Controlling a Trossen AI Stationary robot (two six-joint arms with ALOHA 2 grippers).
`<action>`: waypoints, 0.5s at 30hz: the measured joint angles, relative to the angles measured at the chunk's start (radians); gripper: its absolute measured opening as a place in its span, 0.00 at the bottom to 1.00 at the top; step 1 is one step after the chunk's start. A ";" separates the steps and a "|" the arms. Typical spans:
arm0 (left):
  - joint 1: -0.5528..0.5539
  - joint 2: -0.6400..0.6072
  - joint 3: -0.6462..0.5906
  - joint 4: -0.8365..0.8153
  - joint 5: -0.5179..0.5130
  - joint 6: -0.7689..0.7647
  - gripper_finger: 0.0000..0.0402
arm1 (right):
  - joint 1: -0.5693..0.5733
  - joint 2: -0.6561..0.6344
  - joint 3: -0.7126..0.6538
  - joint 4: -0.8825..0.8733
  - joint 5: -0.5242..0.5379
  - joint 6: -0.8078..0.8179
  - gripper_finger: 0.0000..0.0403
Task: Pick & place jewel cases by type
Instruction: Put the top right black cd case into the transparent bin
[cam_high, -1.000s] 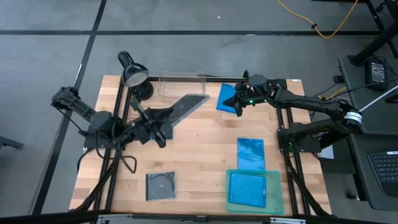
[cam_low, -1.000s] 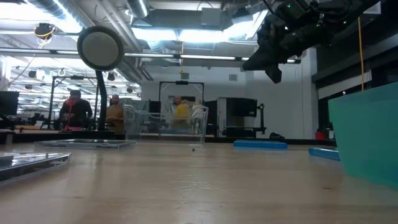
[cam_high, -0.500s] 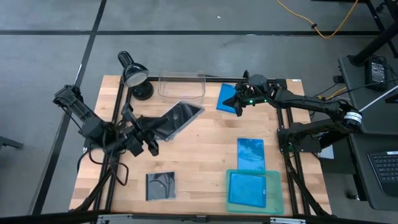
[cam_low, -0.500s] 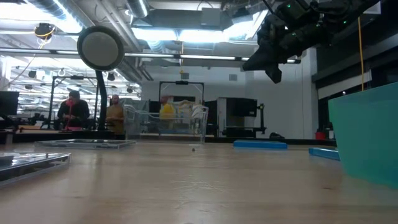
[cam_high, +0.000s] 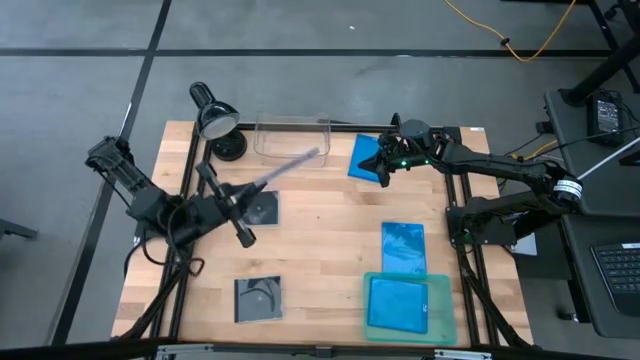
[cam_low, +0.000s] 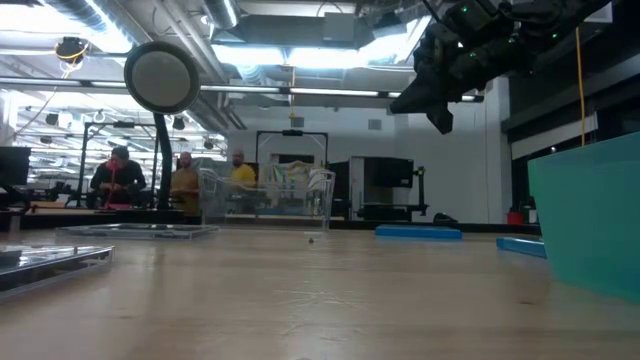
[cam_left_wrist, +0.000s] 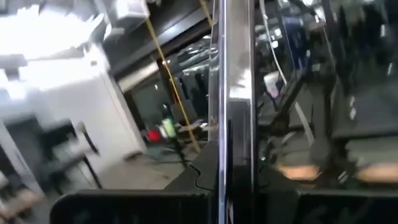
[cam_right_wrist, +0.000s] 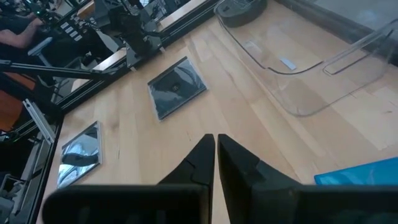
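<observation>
My left gripper stands over the table's left middle, shut on a small clear grey jewel case. That case is seen edge-on and shows as a narrow upright strip in the left wrist view. Two more square cases lie flat, one under it and one near the front edge. Blue cases lie flat at the far right, at the right middle and inside the teal tray. My right gripper is shut and hovers over the far blue case. My left gripper pinches the square case between its two fingers at the case's near-left edge. The fingers come level from the table's left. The case is lifted clear and stands on edge. Its free end reaches toward the clear bin.
A clear plastic bin stands at the far edge, beside a black desk lamp. The teal tray sits at the near right corner. Bare wood lies between the square cases and the blue ones. People move in the room behind the table.
My left gripper drew back toward the table's left and rolled its wrist. The case it holds turned from nearly flat to standing on edge. This uncovered the square case lying under it. My right arm kept still.
</observation>
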 joint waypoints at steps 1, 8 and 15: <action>0.006 -0.001 0.000 0.000 0.000 -0.062 0.01 | 0.002 0.000 0.000 0.000 0.000 0.000 0.06; 0.032 -0.004 0.000 0.024 -0.023 -0.487 0.02 | 0.025 0.000 0.000 0.000 0.000 -0.002 0.06; 0.039 -0.031 0.000 0.023 -0.077 -0.919 0.02 | 0.051 0.000 0.000 0.000 -0.001 -0.008 0.06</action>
